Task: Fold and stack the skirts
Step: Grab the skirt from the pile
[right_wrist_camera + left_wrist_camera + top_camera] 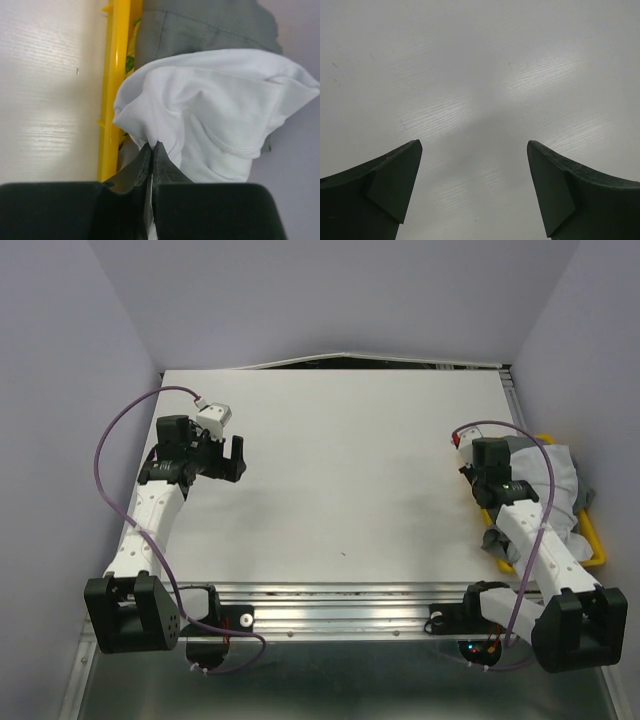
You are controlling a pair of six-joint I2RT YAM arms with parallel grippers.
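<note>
Top external view: the bench (330,490) is a pale, smooth, matte board. The left arm (150,510) stands over its left part, with the left jaws spread and nothing between them. The right arm (530,530) reaches to the right edge, where a yellow plastic tray (597,545) sits. The skirts lie heaped in that tray: the white skirt (562,472) is crumpled on top, and the grey skirts (520,448) are bunched under and beside it. One grey fold spills over the tray's inner rim onto the bench.

Left wrist view: two dark, matte fingers (385,185) with tapered, curved tips stand wide apart. The left jaws are released and empty. Below them is bare bench with a faint streaked grain and soft glare.

Right wrist view: the right jaws are clenched, pinching a raised fold of the white skirt between the dark tips. The white cloth is thin and soft, gathered into rounded creases, with a stitched hem showing. Heavier grey cloth with a seam lies behind it. The tray's glossy yellow rim runs alongside, between the cloth and the bench.
</note>
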